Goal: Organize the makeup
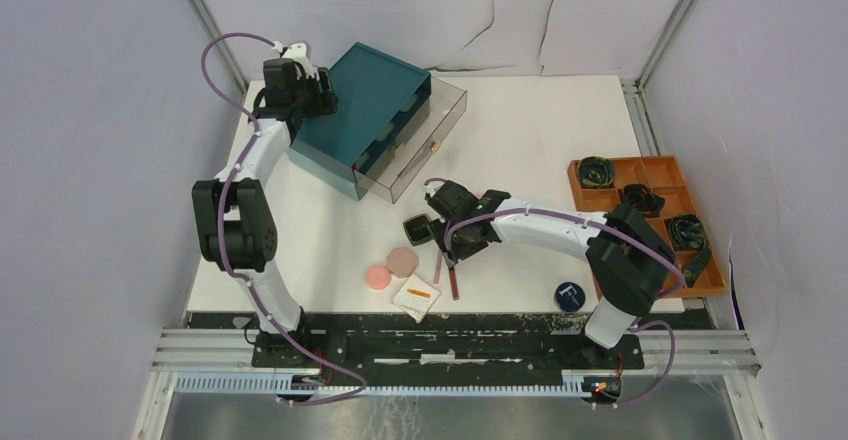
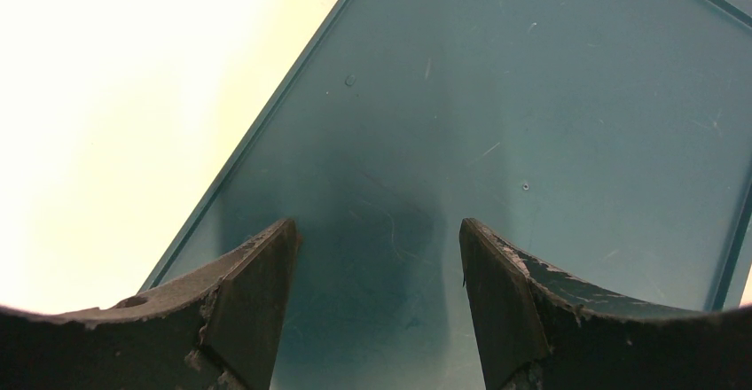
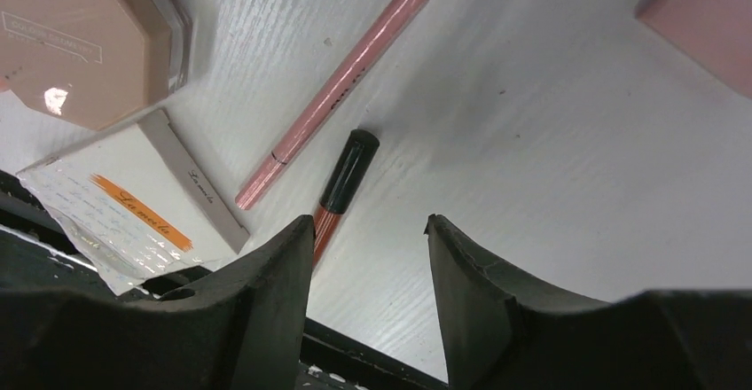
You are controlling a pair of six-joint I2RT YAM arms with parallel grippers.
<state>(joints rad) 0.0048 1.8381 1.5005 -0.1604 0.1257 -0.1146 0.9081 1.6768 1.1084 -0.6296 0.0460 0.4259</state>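
My left gripper (image 2: 377,230) hangs with jaws wide over the teal box (image 2: 497,97), upper left in the top view. My right gripper (image 3: 368,226) stands parted, gripping nothing, just above the red stick (image 3: 348,170). The stick lies beside the pink stick (image 3: 341,81) and white pad (image 3: 133,199), lower centre.

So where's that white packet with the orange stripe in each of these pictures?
Top external: the white packet lies low in the picture, about centre, just below the beige disc.
Left wrist: not in it; only the teal box shows.
Right wrist: the packet is at lower left.
Shared landmark: the beige disc, right next to the packet in both views that show it.
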